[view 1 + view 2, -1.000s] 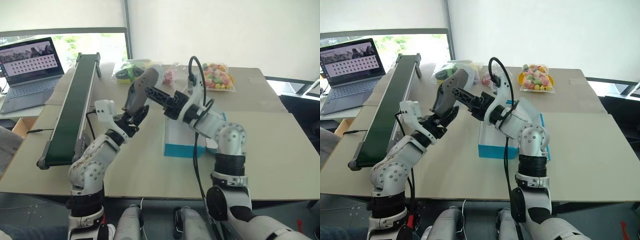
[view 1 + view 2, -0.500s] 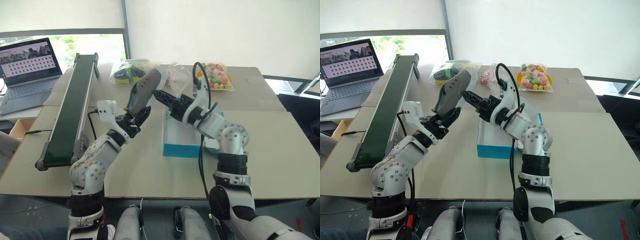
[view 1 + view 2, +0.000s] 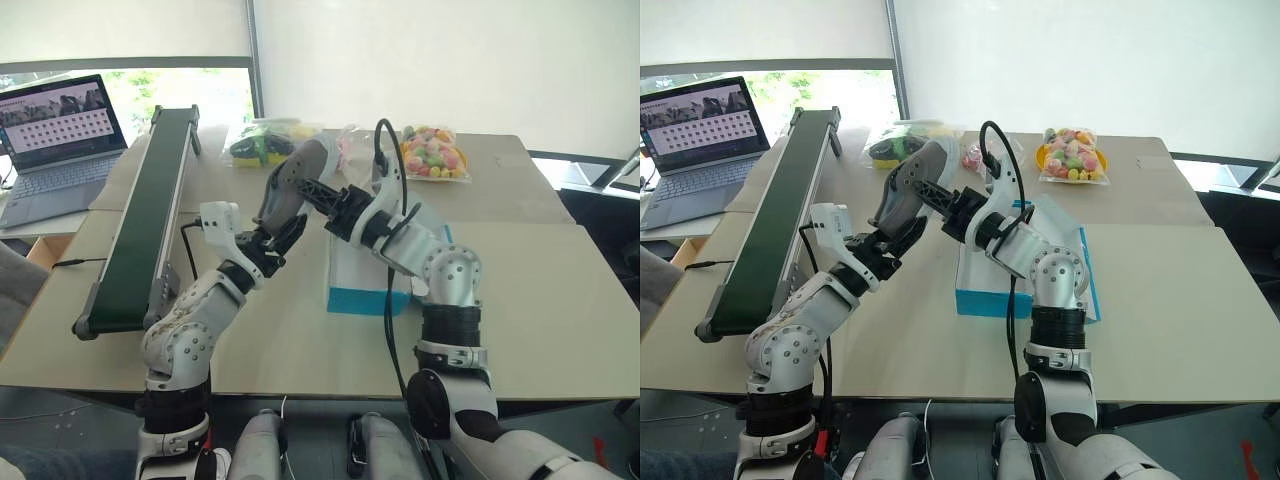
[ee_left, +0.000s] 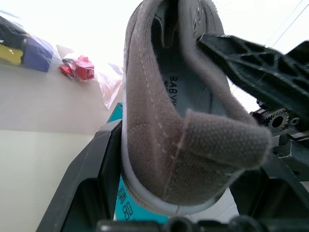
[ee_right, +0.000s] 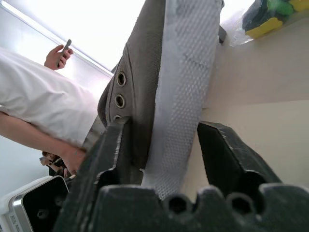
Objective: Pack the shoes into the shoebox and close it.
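**Shoe handed across above the table, box waiting open**

While one grey-brown shoe [image 3: 293, 186] is held up in the air left of the shoebox [image 3: 365, 280], it is pinched at the heel by the left end effector [image 3: 272, 238], whose fingers [image 4: 94, 179] are pressed against the sole and the heel cup. The right end effector [image 3: 318, 188] is set around the shoe's middle; one finger [image 5: 110, 150] lies against the eyelet side, and the other stands just beside the pale sole with a slim gap, so a full pinch cannot be confirmed. The shoebox rests on the table [image 3: 560, 300] beneath the right arm, its white interior showing. A second shoe cannot be made out.

For the handover to go well, the right grip should be judged firm on upper and sole before the left one is let go. The shoe should then be swung right over the box, turned sole down, aligned with the box's long side and lowered, not dropped. The hinged lid should be kept out of the path.

Compared with a second ago, the right fingers show no clear change from wide open to closed. The left grip is unchanged.
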Motion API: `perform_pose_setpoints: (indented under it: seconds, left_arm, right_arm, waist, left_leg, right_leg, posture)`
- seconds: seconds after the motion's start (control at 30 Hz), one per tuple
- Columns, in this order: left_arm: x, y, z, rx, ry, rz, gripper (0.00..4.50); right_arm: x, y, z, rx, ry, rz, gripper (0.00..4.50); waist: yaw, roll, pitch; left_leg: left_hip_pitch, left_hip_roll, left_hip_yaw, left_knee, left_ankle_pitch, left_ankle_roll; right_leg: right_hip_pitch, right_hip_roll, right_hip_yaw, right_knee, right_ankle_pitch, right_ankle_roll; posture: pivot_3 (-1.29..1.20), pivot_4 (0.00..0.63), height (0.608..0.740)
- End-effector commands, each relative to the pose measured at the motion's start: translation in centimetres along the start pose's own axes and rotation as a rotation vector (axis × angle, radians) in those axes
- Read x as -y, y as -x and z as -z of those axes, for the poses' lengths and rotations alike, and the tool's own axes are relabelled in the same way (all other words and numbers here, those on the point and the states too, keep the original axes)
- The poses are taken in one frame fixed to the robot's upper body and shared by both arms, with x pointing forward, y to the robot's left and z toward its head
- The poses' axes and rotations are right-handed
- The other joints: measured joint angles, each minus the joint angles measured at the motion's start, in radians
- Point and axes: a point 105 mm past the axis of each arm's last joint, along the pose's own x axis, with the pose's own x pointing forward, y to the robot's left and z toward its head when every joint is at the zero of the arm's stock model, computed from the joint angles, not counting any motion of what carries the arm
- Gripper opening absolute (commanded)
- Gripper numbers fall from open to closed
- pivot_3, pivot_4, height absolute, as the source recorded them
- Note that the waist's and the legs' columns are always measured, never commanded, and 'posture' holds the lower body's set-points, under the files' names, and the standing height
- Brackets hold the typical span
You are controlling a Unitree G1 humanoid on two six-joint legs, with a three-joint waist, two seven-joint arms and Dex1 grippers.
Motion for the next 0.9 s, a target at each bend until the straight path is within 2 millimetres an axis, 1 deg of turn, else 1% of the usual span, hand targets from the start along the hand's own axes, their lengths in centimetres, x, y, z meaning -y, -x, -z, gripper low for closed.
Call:
perform_pose_setpoints:
  seconds: [0.03, 0.07, 0.1, 0.27, 0.33, 0.37, 0.4, 0.43, 0.5, 0.57, 0.63, 0.7, 0.8, 0.83, 0.87, 0.9]
  left_arm:
    - [1.0, 0.0, -1.3, 0.041, -0.044, 0.034, 2.73]
    - [1.0, 0.0, -1.2, 0.037, -0.048, 0.03, 2.73]
    - [1.0, 0.0, -1.1, 0.03, -0.059, 0.026, 2.73]
    - [0.9, -0.1, -0.7, 0.008, -0.114, 0.023, 2.73]
    - [1.0, 0.0, -0.6, 0.005, -0.134, 0.032, 3.58]
    - [1.1, 0.0, -0.5, 0.0, -0.146, 0.034, 3.78]
    - [1.2, 0.0, -0.4, -0.003, -0.153, 0.035, 4.17]
    - [1.2, 0.0, -0.3, -0.009, -0.155, 0.035, 4.46]
    - [1.2, 0.1, 0.0, -0.017, -0.146, 0.04, 4.46]
    - [1.2, 0.2, 0.2, -0.024, -0.139, 0.046, 4.46]
    - [1.2, 0.4, 0.6, -0.046, -0.147, 0.049, 4.46]
    - [1.1, 0.5, 0.9, -0.058, -0.153, 0.051, 4.46]
    - [1.2, 0.6, 1.1, -0.062, -0.148, 0.059, 4.46]
    - [1.2, 0.6, 1.1, -0.064, -0.15, 0.059, 4.46]
    - [1.2, 0.6, 1.2, -0.064, -0.15, 0.059, 4.46]
    - [1.2, 0.6, 1.2, -0.064, -0.15, 0.058, 4.46]
  right_arm:
    - [-1.5, -0.1, -1.6, 0.054, 0.025, -0.047, 1.01]
    - [-1.6, -0.2, -1.5, 0.048, 0.031, -0.047, 0.7]
    - [-1.7, -0.2, -1.4, 0.042, 0.037, -0.047, 0.49]
    - [-1.8, -0.4, -1.6, 0.043, 0.062, -0.034, 0.49]
    - [-1.9, -0.4, -1.7, 0.055, 0.066, -0.032, 0.43]
    - [-2.1, -0.3, -2.1, 0.07, 0.067, -0.032, 0.43]
    - [-2.2, -0.2, -2.4, 0.088, 0.072, -0.028, 0.43]
    - [-2.1, -0.1, -3.1, 0.115, 0.075, -0.009, 0.43]
    - [-1.2, 0.4, -4.5, 0.152, 0.1, 0.05, 0.43]
    - [0.0, 1.1, -5.8, 0.161, 0.152, 0.14, 0.43]
    - [1.5, 2.0, -6.8, 0.139, 0.217, 0.243, 0.43]
    - [2.4, 3.2, -7.6, 0.091, 0.288, 0.322, 0.43]
    - [3.6, 4.9, -8.0, 0.006, 0.34, 0.416, 0.43]
    - [4.5, 5.8, -7.5, -0.051, 0.364, 0.475, 0.43]
    - [5.4, 6.7, -6.9, -0.11, 0.381, 0.529, 0.43]
    - [6.4, 7.6, -5.8, -0.173, 0.373, 0.576, 0.43]
  waist:
    - [0.0, 0.0, 0.0]
    - [0.0, 0.0, 0.0]
    - [0.0, 0.0, 0.0]
    - [0.0, 0.001, 0.0]
    - [0.0, 0.001, 0.001]
    - [0.0, 0.001, 0.001]
    - [0.0, 0.001, 0.001]
    - [0.0, 0.002, 0.001]
    - [0.001, 0.002, 0.001]
    - [0.004, 0.002, 0.002]
    - [0.006, 0.003, 0.002]
    - [0.006, 0.003, 0.002]
    - [0.005, 0.003, 0.002]
    - [0.004, 0.003, 0.002]
    - [0.002, 0.003, 0.002]
    - [0.001, 0.004, 0.002]
  left_leg:
    - [0.0, 0.0, 0.0, 0.0, 0.0, 0.0]
    - [0.0, 0.0, 0.0, 0.0, 0.0, 0.0]
    - [0.0, 0.0, 0.0, 0.0, 0.0, 0.0]
    - [0.0, 0.0, -0.001, 0.0, 0.0, 0.0]
    - [0.0, 0.0, -0.001, 0.0, 0.0, 0.0]
    - [0.0, 0.0, 0.0, 0.0, 0.0, 0.0]
    - [0.0, 0.0, 0.0, 0.0, 0.0, 0.0]
    - [0.0, 0.0, -0.001, 0.0, 0.0, 0.0]
    - [-0.001, 0.0, -0.001, 0.0, 0.0, 0.0]
    - [-0.001, 0.0, -0.001, 0.0, 0.0, 0.0]
    - [-0.002, 0.0, 0.0, 0.0, 0.0, 0.0]
    - [-0.004, -0.001, 0.0, 0.0, 0.0, 0.0]
    - [-0.006, -0.001, 0.001, -0.001, -0.001, 0.001]
    - [-0.006, -0.001, 0.002, -0.001, -0.001, 0.002]
    - [-0.006, -0.001, 0.002, -0.001, -0.001, 0.002]
    - [-0.006, -0.001, 0.003, -0.001, 0.0, 0.002]
  right_leg:
    - [0.0, 0.0, 0.0, 0.0, 0.0, 0.0]
    - [0.0, 0.0, 0.0, 0.0, 0.0, 0.0]
    - [0.0, 0.0, 0.0, 0.0, 0.0, 0.0]
    - [0.0, 0.0, 0.0, 0.0, 0.0, 0.0]
    - [0.0, 0.0, 0.0, -0.001, 0.0, 0.0]
    - [0.0, 0.0, 0.0, -0.001, 0.0, 0.0]
    - [0.0, 0.0, 0.0, -0.001, 0.0, 0.0]
    - [0.0, 0.0, 0.0, -0.001, 0.0, 0.0]
    - [0.0, 0.0, 0.0, -0.001, 0.0, 0.0]
    - [0.0, 0.0, 0.0, -0.001, 0.0, -0.001]
    - [0.0, 0.0, 0.0, -0.004, -0.003, -0.006]
    - [0.0, 0.0, -0.001, -0.007, -0.003, -0.006]
    - [-0.001, -0.001, -0.001, -0.008, -0.003, -0.005]
    - [-0.001, -0.001, -0.001, -0.008, -0.002, -0.004]
    - [-0.001, 0.0, -0.001, -0.008, 0.001, 0.001]
    - [-0.001, 0.0, -0.001, -0.008, 0.001, 0.001]
  posture:
    - [0.0, 0.15, 0.681]
    - [0.0, 0.15, 0.681]
    - [0.0, 0.15, 0.681]
    - [0.0, 0.15, 0.681]
    - [0.0, 0.15, 0.681]
    - [0.0, 0.15, 0.681]
    - [0.0, 0.15, 0.681]
    - [0.0, 0.15, 0.681]
    - [0.0, 0.15, 0.681]
    - [0.0, 0.15, 0.681]
    - [0.0, 0.15, 0.681]
    - [0.0, 0.15, 0.681]
    - [0.0, 0.15, 0.681]
    - [0.0, 0.15, 0.681]
    - [0.0, 0.15, 0.681]
    - [0.0, 0.15, 0.681]
